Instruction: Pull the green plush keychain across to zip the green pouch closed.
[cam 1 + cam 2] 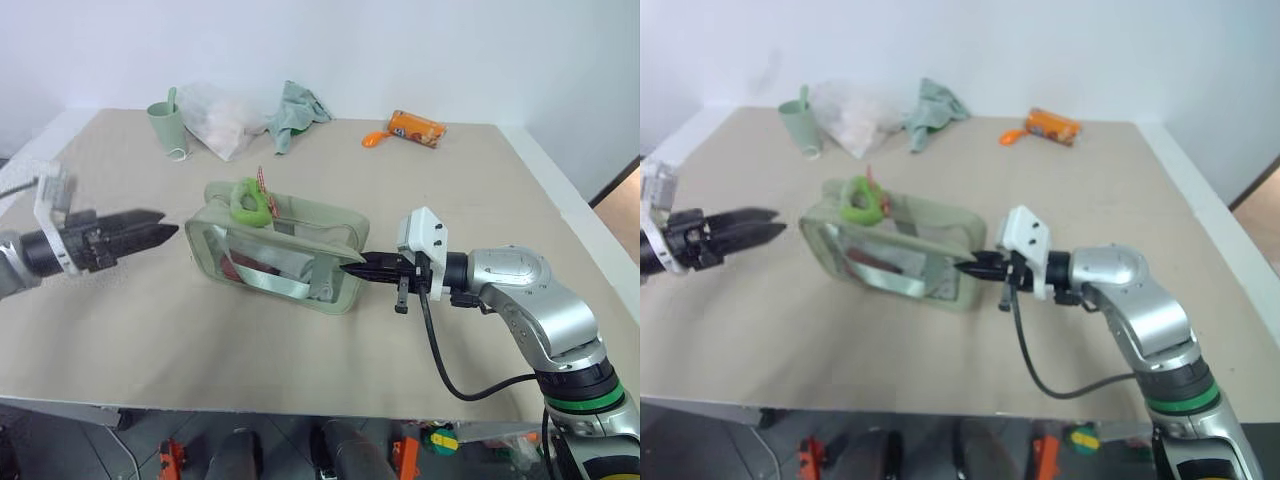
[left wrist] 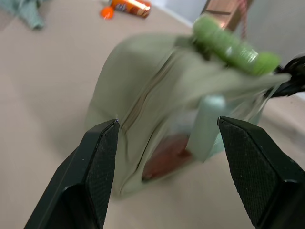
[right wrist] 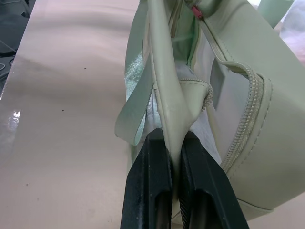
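Anchoring the green pouch (image 1: 275,258) near the middle of the beige tabletop (image 1: 480,200): right gripper (image 1: 356,268) clamped shut on a pale green fabric strap or end tab at the pouch's right end, fingers pressed together with the fabric pinched between them in the right wrist view. Left gripper (image 1: 172,231) just off the pouch's left end, apart from it, fingers (image 2: 95,162) spread wide and holding nothing. Green plush keychain (image 1: 248,200) perched on top of the pouch at its left, far corner, beside a small red-and-white tag (image 1: 264,183). Zipper line along the top looks still open across most of its run, judging from the keychain's place at the left end. For doing the step well: keep the right pinch firm and the fabric taut, so the zipper track stays straight under any pull. For the closing pull, bring the open left fingers over the plush loop itself, not the handle strap or the tag, close fully, then pull rightward in line with the track rather than upward, which would likely lift the pouch. Clutter well apart at the far edge: pale green cup (image 1: 165,124), clear plastic bag (image 1: 222,118), crumpled green cloth (image 1: 298,112), orange snack packet (image 1: 416,128).
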{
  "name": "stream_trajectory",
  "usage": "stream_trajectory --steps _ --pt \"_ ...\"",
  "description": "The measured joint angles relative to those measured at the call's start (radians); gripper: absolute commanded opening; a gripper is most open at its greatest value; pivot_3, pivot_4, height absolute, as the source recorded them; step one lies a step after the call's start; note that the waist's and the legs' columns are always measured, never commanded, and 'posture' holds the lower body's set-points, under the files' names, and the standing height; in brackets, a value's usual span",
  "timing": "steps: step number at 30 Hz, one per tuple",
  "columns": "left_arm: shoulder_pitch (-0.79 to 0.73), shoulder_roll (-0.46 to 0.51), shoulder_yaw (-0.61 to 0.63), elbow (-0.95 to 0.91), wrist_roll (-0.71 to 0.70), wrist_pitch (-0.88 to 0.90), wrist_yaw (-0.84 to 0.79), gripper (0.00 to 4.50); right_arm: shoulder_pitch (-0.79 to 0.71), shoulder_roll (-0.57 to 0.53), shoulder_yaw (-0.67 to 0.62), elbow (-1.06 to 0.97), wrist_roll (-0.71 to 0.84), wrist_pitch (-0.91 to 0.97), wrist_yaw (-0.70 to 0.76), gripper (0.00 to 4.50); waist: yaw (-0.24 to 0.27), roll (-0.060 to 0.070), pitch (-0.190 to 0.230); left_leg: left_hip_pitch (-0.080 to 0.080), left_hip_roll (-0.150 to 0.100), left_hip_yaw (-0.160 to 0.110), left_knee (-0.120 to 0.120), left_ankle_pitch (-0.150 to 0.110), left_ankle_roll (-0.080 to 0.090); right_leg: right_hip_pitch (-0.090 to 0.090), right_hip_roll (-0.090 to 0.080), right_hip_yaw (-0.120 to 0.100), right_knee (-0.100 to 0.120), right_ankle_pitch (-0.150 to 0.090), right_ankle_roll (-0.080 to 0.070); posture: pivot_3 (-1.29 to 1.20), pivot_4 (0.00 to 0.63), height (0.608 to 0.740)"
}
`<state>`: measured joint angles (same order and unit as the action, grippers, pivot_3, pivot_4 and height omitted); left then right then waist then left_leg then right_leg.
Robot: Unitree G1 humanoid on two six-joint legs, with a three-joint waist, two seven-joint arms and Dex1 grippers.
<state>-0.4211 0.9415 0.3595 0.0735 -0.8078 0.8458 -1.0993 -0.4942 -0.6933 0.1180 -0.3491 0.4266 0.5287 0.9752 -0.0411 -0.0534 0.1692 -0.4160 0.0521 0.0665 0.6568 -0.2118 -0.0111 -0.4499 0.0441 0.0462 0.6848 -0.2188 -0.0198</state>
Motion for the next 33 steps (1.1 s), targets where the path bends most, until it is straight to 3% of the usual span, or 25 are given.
stream_trajectory --steps 10,13,16,21,32,33 --pt "-0.080 -0.068 -0.105 0.061 0.057 -0.041 -0.014 3.40 -0.004 0.000 0.000 -0.001 0.003 0.009 0.001 0.00 -0.001 0.000 0.000 0.000 0.000 0.001 -0.001 0.000 0.000 -0.001 0.001 0.001 0.000 0.000 0.000 0.00 0.150 0.737" --pt "-0.086 -0.080 -0.125 0.075 0.072 -0.056 -0.023 2.65 -0.004 0.000 -0.001 -0.004 0.006 0.014 -0.001 0.00 -0.001 0.000 0.000 0.000 0.000 0.001 -0.002 0.000 0.000 -0.001 0.000 0.001 0.000 0.000 0.000 0.00 0.150 0.737" --pt "-0.086 -0.100 -0.129 0.077 0.077 -0.062 -0.039 1.49 0.002 -0.003 -0.005 -0.014 0.009 0.020 -0.005 0.00 -0.001 0.000 0.000 -0.001 0.000 0.001 -0.002 0.000 0.000 -0.001 0.000 0.001 0.000 0.000 0.000 0.00 0.150 0.737" --pt "-0.082 -0.100 -0.123 0.038 0.055 -0.032 -0.047 0.01 0.009 -0.020 -0.022 -0.018 0.010 0.027 -0.010 0.00 -0.002 0.000 0.000 -0.001 0.000 0.001 -0.002 0.000 0.000 -0.001 0.000 0.001 0.000 0.000 0.000 0.00 0.150 0.737" --pt "0.071 -0.072 -0.073 -0.126 -0.006 0.034 -0.043 0.01 -0.011 -0.037 -0.040 0.040 0.009 0.011 0.024 0.00 -0.004 0.000 0.000 0.000 0.000 0.000 -0.002 0.000 0.000 -0.001 0.001 0.001 0.000 0.000 0.000 0.00 0.150 0.737" --pt "0.078 -0.072 -0.073 -0.132 -0.005 0.032 -0.039 0.00 -0.020 -0.034 -0.041 0.050 0.012 0.012 0.023 0.73 -0.004 0.000 0.000 0.000 0.000 0.001 -0.002 0.000 0.000 -0.001 0.000 0.001 0.000 0.000 0.000 0.00 0.150 0.737"
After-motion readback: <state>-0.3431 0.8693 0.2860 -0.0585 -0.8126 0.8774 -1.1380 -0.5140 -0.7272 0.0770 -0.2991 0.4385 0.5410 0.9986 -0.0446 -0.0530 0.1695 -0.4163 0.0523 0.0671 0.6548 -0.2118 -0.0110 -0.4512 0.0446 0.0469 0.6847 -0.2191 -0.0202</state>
